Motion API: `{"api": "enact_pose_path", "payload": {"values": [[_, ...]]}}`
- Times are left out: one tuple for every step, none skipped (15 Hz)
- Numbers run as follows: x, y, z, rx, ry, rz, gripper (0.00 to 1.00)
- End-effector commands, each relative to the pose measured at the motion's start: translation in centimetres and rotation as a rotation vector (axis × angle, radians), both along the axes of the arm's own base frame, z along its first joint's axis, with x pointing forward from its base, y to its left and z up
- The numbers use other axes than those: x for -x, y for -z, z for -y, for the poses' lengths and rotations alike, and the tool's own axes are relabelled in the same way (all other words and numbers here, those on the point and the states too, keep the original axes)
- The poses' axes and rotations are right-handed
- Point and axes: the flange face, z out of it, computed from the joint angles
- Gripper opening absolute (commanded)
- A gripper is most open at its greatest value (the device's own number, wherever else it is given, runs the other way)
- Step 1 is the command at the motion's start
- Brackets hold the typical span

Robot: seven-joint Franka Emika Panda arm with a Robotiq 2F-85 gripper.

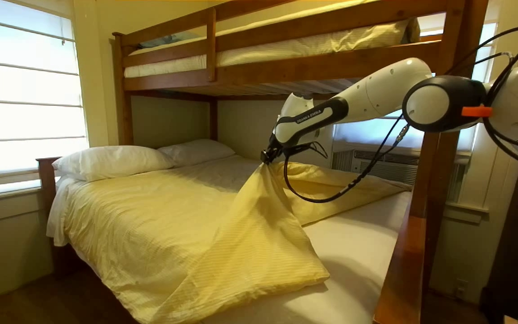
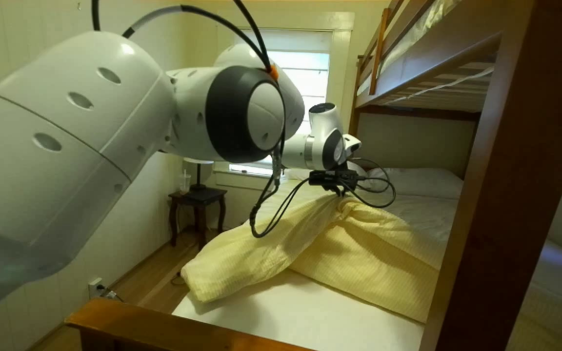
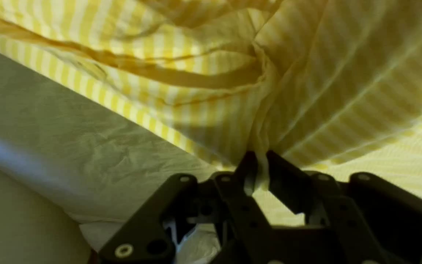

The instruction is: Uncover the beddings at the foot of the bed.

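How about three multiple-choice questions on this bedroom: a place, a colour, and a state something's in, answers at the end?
1. Where do the two white pillows lie?
A. On the floor
B. On the lower bed
C. On the windowsill

2. What colours are the stripes on the blanket?
A. Yellow and whitish
B. Red and blue
C. Green and black

3. What state is the gripper in?
A. Open and empty
B. Shut on a pillow
C. Shut on the blanket

Answers:
1 B: an exterior view shows both resting at one end of it.
2 A: the wrist view shows yellow bands alternating with whitish ones.
3 C: the wrist view shows blanket fabric pinched between its fingers.
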Motion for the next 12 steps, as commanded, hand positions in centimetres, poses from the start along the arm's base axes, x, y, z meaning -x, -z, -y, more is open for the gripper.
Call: {"api": "enact_pose_path", "payload": {"values": [[-2.2, -2.3, 3.0, -0.009, 0.102, 0.145, 0.03], [-2.4, -2.5, 3.9, -0.003, 0.125, 0.166, 0.03], [-2.5, -2.6, 4.9, -0.009, 0.16, 0.179, 0.03], [-2.5, -2.8, 5.7, -0.013, 0.191, 0.197, 0.03], [-2.6, -2.8, 6.7, -0.023, 0.227, 0.211, 0.03], [-2.7, -2.6, 7.2, -0.046, 0.264, 0.222, 0.03], [-2.9, -2.5, 7.5, -0.041, 0.279, 0.256, 0.38], [-3.2, -2.4, 7.3, -0.033, 0.287, 0.286, 0.39], [-3.4, -2.3, 6.8, -0.029, 0.265, 0.274, 0.45], [-3.6, -2.5, 6.3, -0.025, 0.245, 0.26, 0.51], [-3.6, -2.6, 5.3, -0.048, 0.204, 0.21, 0.57], [-3.6, -2.4, 3.9, -0.088, 0.162, 0.166, 0.65]]}}
